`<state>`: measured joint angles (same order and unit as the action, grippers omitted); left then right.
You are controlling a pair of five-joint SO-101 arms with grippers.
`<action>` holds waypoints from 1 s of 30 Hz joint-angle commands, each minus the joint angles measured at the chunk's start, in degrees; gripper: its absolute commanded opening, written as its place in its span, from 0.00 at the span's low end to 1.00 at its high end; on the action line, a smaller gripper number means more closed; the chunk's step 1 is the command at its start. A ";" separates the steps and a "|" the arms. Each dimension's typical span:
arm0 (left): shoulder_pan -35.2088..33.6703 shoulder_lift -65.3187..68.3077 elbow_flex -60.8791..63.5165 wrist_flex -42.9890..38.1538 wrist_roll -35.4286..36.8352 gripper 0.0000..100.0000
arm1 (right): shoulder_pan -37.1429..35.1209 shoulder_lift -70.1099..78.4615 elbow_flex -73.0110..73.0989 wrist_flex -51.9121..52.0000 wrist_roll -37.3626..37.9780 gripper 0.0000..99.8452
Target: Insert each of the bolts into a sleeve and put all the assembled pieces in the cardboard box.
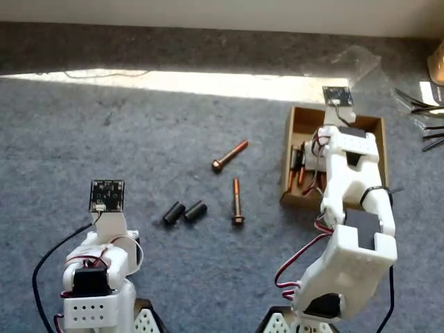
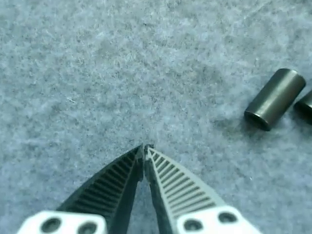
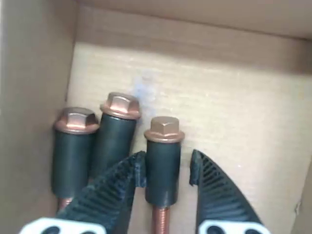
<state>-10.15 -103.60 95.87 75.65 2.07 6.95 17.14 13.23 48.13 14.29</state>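
Three assembled pieces, copper bolts in black sleeves, lie side by side in the cardboard box (image 3: 234, 112). My right gripper (image 3: 166, 165) is open, its fingers straddling the third assembled piece (image 3: 163, 156), which rests on the box floor. In the high view the right arm reaches over the cardboard box (image 1: 300, 119). Two loose copper bolts (image 1: 229, 155) (image 1: 236, 201) lie on the carpet mid-scene, with two black sleeves (image 1: 173, 212) (image 1: 195, 211) beside them. My left gripper (image 2: 145, 147) is shut and empty above the carpet, a short way from the nearer sleeve (image 2: 275, 99).
Grey carpet covers the floor, with a sunlit strip (image 1: 173, 80) along the far side. Black tools or cables (image 1: 423, 104) and clear plastic lie at the far right beyond the box.
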 commanded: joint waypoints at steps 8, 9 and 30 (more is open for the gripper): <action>-0.48 -0.31 1.27 0.35 -0.35 0.03 | -0.66 -13.85 -0.31 3.21 0.35 0.14; -0.48 -0.31 1.27 0.35 -0.35 0.03 | -0.66 -15.16 -0.40 4.09 0.35 0.15; -0.48 -0.31 1.27 0.35 -0.35 0.03 | -1.80 -20.09 -0.31 8.04 0.35 0.15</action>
<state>-10.15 -103.60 95.87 75.65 2.07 5.54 0.18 13.58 55.69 14.29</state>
